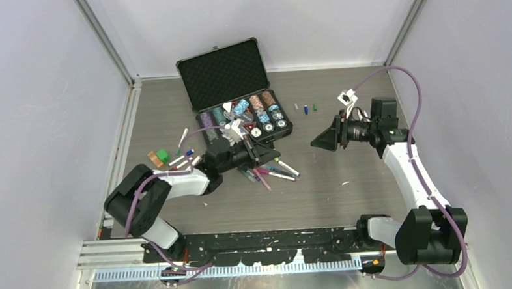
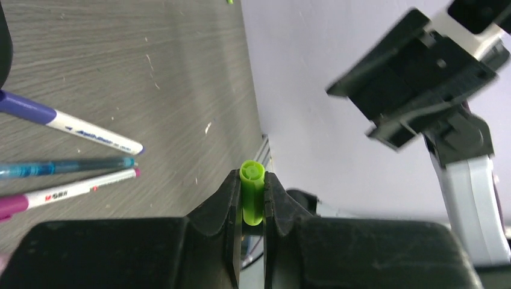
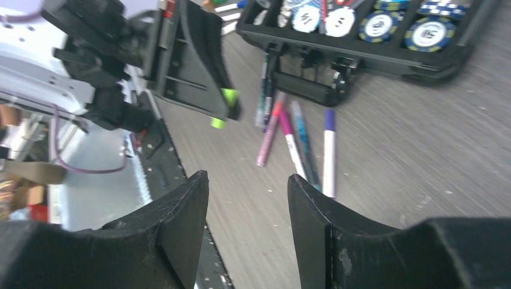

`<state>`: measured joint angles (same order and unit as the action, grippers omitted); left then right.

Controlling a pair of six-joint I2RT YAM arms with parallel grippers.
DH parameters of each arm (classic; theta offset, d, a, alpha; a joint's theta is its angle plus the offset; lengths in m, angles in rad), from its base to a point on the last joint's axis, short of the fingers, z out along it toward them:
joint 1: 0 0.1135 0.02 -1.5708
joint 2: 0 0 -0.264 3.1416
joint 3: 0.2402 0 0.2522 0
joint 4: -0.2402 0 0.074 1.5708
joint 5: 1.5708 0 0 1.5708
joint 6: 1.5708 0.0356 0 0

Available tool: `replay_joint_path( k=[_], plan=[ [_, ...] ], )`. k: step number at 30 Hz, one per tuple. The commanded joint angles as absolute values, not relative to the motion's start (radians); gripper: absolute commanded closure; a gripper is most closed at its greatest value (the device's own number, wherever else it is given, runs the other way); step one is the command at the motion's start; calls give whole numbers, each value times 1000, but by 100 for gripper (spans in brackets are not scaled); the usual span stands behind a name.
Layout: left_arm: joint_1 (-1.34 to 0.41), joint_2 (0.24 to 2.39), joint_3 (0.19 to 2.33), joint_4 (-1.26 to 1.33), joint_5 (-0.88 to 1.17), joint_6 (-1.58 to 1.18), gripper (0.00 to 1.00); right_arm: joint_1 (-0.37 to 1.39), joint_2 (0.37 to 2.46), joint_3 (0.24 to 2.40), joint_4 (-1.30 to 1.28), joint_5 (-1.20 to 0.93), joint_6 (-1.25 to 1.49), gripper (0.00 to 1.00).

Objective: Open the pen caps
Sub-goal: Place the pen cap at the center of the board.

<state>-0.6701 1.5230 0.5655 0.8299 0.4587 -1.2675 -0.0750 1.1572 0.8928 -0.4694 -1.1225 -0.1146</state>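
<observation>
Case (image 1: 224, 71) set at far centre of table (image 1: 347, 192), chips (image 1: 258, 108) in its tray. Pens (image 1: 277, 171) laid just before the case. Caps (image 1: 306, 108) scattered right of it; more pens and small blocks left of it. Left gripper (image 1: 250, 148) placed before the case, a pen (image 2: 252, 192) between its jaws; right gripper (image 1: 322, 141) well apart to the right.

The grey table (image 1: 346, 179) bears an open black case (image 1: 223, 74), scattered pens (image 1: 277, 173) and loose pen caps (image 1: 306, 108).

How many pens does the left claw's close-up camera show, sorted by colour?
Purple-capped pen: 1
Blue see-through pen: 1
White pen with magenta ends: 1
Lime-green pen pinched in the left claw: 1
Total: 4
</observation>
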Motion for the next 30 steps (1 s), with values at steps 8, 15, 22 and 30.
replay_joint_path(
  k=[8,15,22,30],
  plan=[
    [-854,1640,764,744,10,-1354,92,14,1255,915,-450,-1100,143,43],
    [-875,1709,812,824,-33,-1375,91,65,1281,897,-426,-1113,196,48],
    [-883,1765,834,899,-19,-1400,91,75,1319,911,-462,-1087,191,58],
    [-883,1775,829,924,-18,-1410,90,112,1379,953,-567,-1030,87,61]
  ],
)
